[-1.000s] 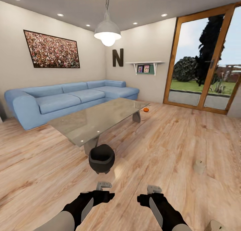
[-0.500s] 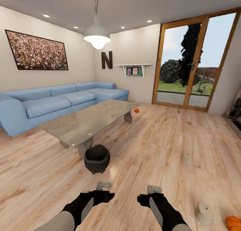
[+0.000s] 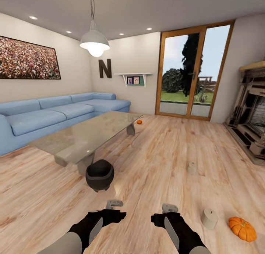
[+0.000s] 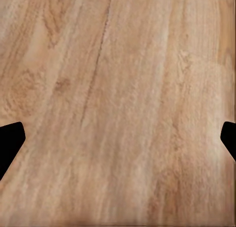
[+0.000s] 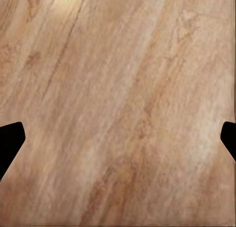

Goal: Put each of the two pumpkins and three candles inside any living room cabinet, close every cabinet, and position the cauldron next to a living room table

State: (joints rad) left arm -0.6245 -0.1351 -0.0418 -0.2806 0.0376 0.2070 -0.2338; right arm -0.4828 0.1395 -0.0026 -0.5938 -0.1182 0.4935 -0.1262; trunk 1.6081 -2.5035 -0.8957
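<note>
A: Living room, seen from the robot's head: what dominates the wood floor (image 3: 173, 143)?

B: The table (image 3: 88, 134), glass-topped, with the black cauldron (image 3: 99, 175) on the floor just beside its near corner, touching or nearly so.

A: And the smaller pieces?

B: One pumpkin (image 3: 242, 228) lies on the floor toward the frame's lower right, a candle (image 3: 209, 218) just beside it. A second candle (image 3: 191, 168) stands farther out on open floor; a second pumpkin (image 3: 139, 121) sits on the floor past the table's far corner.

A: Where are the arms?

B: Both held low in front. The left gripper (image 4: 118, 138) and right gripper (image 5: 118, 138) point down at bare boards, fingertips wide apart, holding nothing.

A: Which arm is better placed?

B: The right, by my reading. The near candle and pumpkin lie off to its outer side, well apart from the fingers. The candle stands upright, its long axis vertical, so a sideways grasp would suit it once the base turns that way.
</note>
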